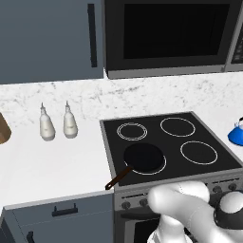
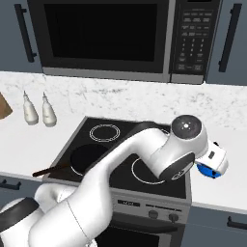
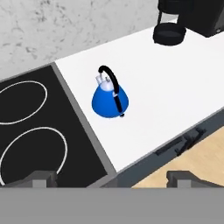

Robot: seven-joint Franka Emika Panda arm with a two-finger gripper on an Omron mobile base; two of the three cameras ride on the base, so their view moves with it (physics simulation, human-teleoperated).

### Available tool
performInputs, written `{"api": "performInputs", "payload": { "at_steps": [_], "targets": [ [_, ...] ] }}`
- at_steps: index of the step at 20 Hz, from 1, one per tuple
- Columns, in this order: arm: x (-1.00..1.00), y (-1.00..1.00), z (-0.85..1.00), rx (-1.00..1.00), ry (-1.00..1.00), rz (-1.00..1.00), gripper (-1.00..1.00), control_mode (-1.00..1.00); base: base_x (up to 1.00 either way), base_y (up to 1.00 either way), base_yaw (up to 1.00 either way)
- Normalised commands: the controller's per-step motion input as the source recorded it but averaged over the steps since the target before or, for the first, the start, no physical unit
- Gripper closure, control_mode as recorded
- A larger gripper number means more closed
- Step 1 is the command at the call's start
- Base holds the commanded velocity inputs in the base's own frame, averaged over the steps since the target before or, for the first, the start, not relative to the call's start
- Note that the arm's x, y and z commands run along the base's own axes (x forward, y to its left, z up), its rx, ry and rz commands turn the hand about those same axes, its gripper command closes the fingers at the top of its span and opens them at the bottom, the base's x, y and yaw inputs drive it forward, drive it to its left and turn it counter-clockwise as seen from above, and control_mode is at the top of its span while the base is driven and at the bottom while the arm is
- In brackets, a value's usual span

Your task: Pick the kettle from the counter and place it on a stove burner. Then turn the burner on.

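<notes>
The small blue kettle (image 3: 109, 99) with a black arched handle stands upright on the white counter (image 3: 175, 87), just right of the stove's edge. My gripper (image 3: 113, 178) hovers above and in front of it, open, with nothing between its fingertips (image 3: 41, 178). From the right base view, my hand (image 2: 213, 158) hangs over the kettle (image 2: 207, 171) and hides most of it. The kettle (image 1: 236, 134) also sits at the right edge of the left base view. The nearest large single-ringed stove burner (image 3: 33, 154) lies left of the kettle, seen again as the front right burner (image 1: 199, 152).
A black frying pan (image 1: 144, 158) covers the front left burner, its handle sticking out over the stove's left edge. Two white bottles (image 1: 46, 124) stand on the left counter. A dark coffee machine (image 3: 188, 17) sits behind the kettle. Control knobs (image 2: 161, 215) line the stove front.
</notes>
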Motion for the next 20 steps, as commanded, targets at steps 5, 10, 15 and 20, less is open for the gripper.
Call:
{"api": "performInputs", "payload": {
  "at_steps": [5, 10, 15, 20],
  "targets": [
    [0.72, -0.43, -0.19, 0.0, 0.12, 0.13, -1.0, -1.0, 0.0, 0.0, 0.0],
    [0.5, -0.3, -0.21, 0.0, 0.05, 0.1, -1.0, -1.0, 0.0, 0.0, 0.0],
    [0.25, -0.08, -0.39, 0.0, 0.0, 0.08, -1.0, -1.0, 0.0, 0.0, 0.0],
    [0.24, -0.05, -0.31, 0.0, 0.0, 0.06, -1.0, -1.0, 0.0, 0.0, 0.0]
  ]
}}
